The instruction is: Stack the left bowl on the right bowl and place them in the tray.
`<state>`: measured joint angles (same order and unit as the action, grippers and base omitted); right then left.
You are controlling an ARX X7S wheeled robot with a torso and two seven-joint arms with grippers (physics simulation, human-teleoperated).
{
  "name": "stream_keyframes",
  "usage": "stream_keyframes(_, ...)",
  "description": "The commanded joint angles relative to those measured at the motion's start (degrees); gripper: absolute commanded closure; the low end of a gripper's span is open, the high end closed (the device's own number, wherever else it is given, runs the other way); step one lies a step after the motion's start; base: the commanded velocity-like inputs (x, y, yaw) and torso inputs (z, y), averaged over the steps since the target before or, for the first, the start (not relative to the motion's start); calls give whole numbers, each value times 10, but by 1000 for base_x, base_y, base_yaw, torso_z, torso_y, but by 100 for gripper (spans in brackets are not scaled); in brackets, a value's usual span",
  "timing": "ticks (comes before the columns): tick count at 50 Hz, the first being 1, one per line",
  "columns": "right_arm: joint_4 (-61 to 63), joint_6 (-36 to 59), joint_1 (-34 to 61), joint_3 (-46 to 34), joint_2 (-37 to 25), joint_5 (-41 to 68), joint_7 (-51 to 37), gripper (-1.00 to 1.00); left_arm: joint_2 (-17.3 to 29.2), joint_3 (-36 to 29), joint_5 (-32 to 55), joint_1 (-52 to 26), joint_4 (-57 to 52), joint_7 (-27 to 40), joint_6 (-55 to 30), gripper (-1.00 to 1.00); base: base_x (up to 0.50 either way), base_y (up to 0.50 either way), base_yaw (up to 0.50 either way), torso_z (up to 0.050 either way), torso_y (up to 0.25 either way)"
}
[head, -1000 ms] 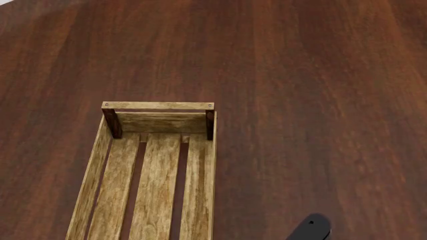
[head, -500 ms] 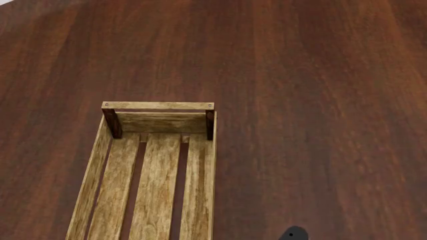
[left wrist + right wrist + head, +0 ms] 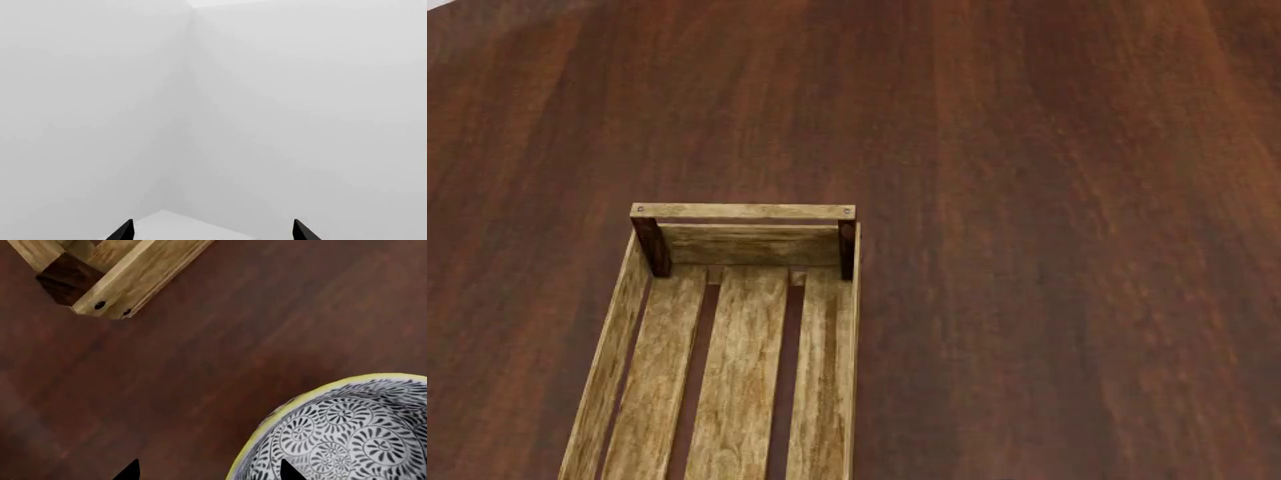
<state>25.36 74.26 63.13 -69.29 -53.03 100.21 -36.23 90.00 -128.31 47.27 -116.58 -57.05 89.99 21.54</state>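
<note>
The tray (image 3: 742, 212), a long crate of light wood with dark corner posts, lies on the table in the lower left of the head view, with nothing on the part of it that shows. No bowl and no gripper appear in that view. In the right wrist view a bowl (image 3: 347, 435) with a yellow rim and a black-and-white swirl pattern sits on the table, a little apart from a corner of the tray (image 3: 143, 270). Whether it is the left or the right bowl I cannot tell. My right gripper (image 3: 210, 474) is open, one fingertip over the bowl and one over bare wood. My left gripper (image 3: 213, 234) is open, holding nothing.
The dark reddish wooden table (image 3: 1068, 200) spreads around the tray on all sides. The left wrist view faces only pale grey walls (image 3: 280, 100) meeting in a corner, with no table or object in it.
The dark piece of my right arm at the bottom edge of the head view has slid down and left, out of the frame. The tray has not moved.
</note>
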Motion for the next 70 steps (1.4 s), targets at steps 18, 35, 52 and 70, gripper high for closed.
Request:
stream_keyframes(18, -19, -18, -42, -23, -7, -74, 52, -100, 0, 8, -4, 18, 2, 0, 5, -100, 0, 0, 0, 0, 0)
stream_keyframes(35, -6, -27, -52, -27, -25, -79, 53, 100, 0, 14, -7, 27, 5, 0, 9, -100, 0, 0, 0, 0, 0)
stream_keyframes(52, 21, 2, 29, -15, -28, 46, -68, 100, 0, 28, -1, 28, -1, 0, 4, -100, 0, 0, 0, 0, 0)
stream_keyframes(70, 62, 19, 115, -43, -39, 180, -197, 100, 0, 36, -5, 34, 0, 0, 13, -100, 0, 0, 0, 0, -1)
